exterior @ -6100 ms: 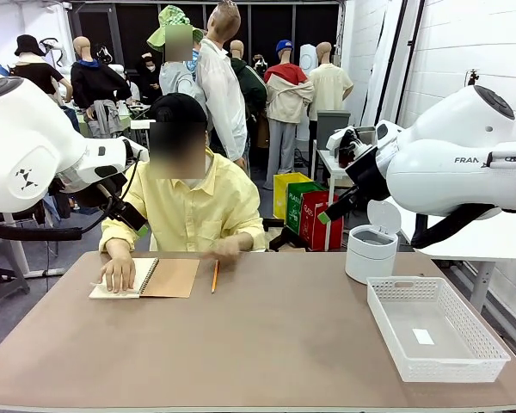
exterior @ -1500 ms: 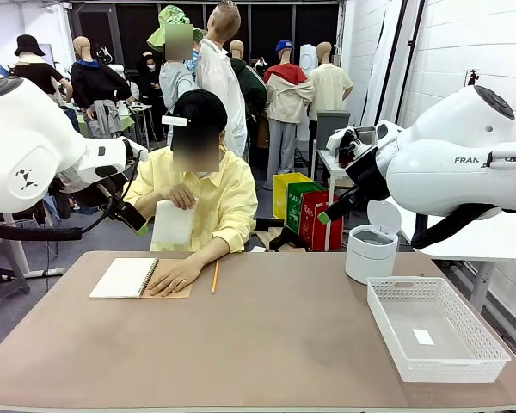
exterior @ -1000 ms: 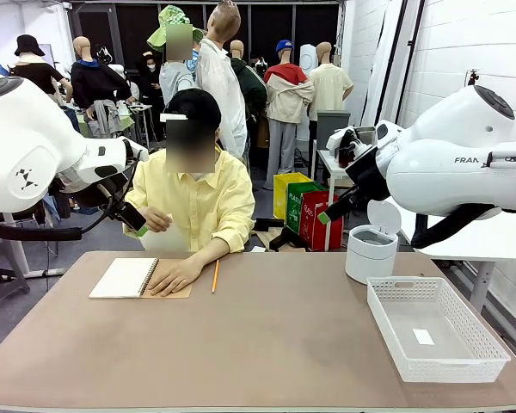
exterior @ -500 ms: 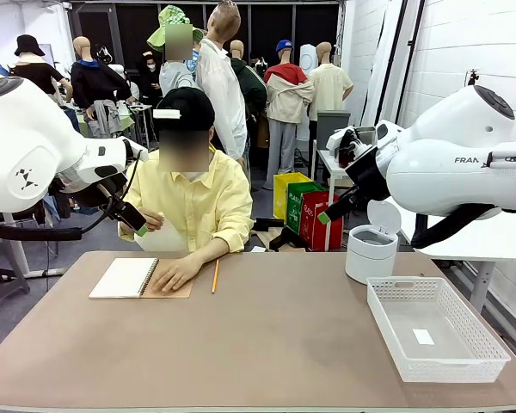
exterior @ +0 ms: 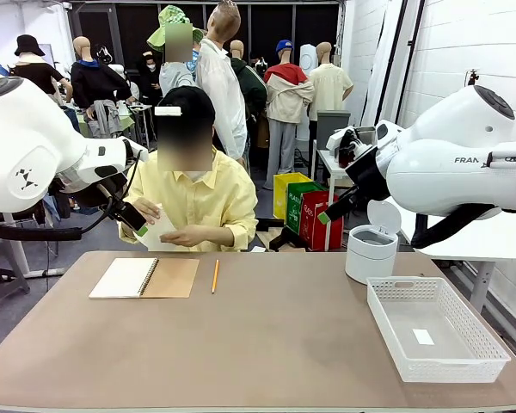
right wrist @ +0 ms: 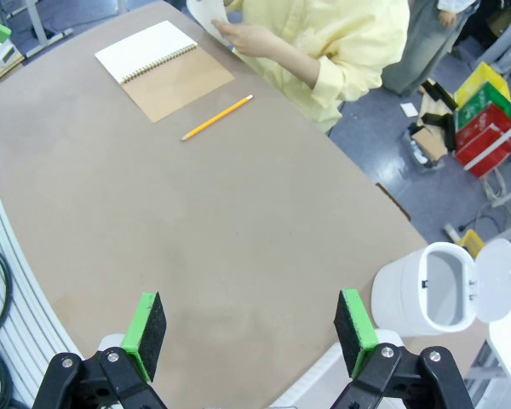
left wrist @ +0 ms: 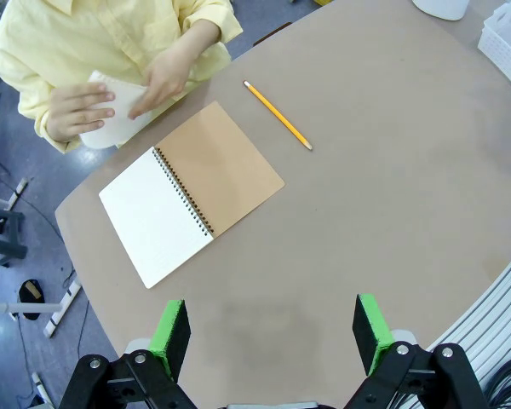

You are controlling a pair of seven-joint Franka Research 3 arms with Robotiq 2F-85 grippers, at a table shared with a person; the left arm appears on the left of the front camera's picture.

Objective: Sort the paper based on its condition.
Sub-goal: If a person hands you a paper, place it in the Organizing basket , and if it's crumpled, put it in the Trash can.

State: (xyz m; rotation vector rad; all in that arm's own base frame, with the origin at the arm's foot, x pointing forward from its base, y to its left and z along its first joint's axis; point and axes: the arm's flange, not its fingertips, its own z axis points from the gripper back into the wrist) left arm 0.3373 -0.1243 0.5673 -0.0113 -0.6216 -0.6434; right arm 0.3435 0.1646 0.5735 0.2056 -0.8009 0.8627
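Because the person's hands point(left wrist: 75, 112) half-cover the paper point(left wrist: 117, 129), its condition is unclear, perhaps bent. Left tool point(left wrist: 269, 322) and right tool point(right wrist: 249, 328) gape wide, empty.

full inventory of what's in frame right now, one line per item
paper: one sheet, white, in the person's hands at the far edge
notebook: one, open, white page and brown cover, far left of the table
pencil: one, yellow, just right of the notebook
bin: one, white, lid flipped open, far right corner
basket: one, white, right side
tag: one, white, tiny, inside the basket
table: one, brown
person's hands: two, on the paper
left gripper: open, empty, above the table
right gripper: open, empty, above the table
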